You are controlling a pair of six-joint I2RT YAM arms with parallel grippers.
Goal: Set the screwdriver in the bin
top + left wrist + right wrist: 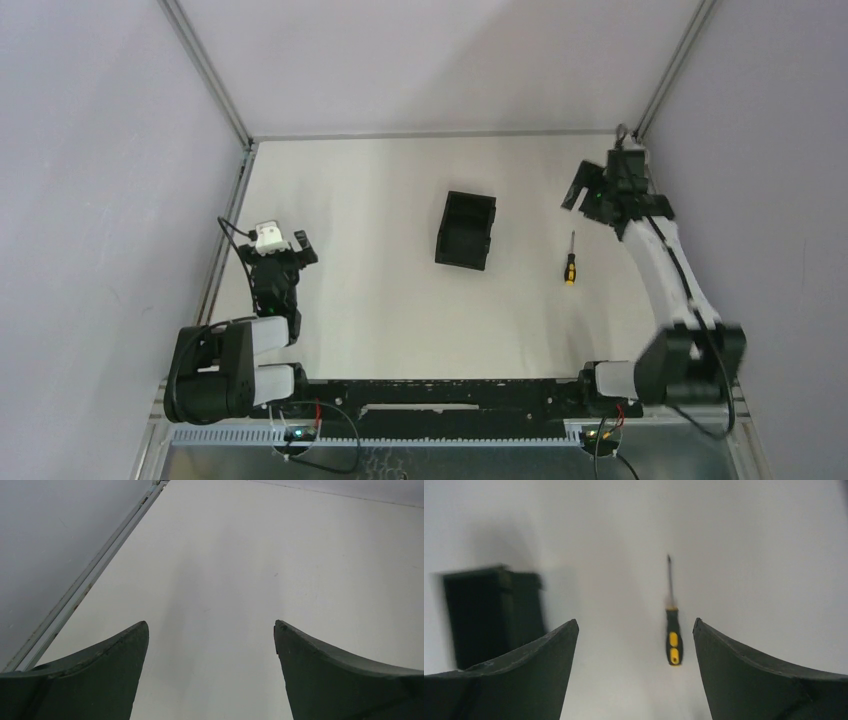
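Observation:
The screwdriver [570, 260] lies flat on the white table, yellow-and-black handle toward the near side, thin shaft pointing away. The black bin [466, 230] stands open-topped to its left. My right gripper [592, 193] is open and empty, raised above the table beyond the screwdriver. In the right wrist view the screwdriver [672, 630] lies between the open fingers, nearer the right finger, with the bin [491, 612] at the left. My right gripper [635, 630] holds nothing. My left gripper [283, 250] is open and empty at the left side; in its wrist view the left gripper [211, 630] shows only bare table.
A metal frame rail [228, 215] runs along the table's left edge, with another along the back [440, 133]. Grey walls close in left, back and right. A black bar with cables [440, 395] lies at the near edge between the arm bases.

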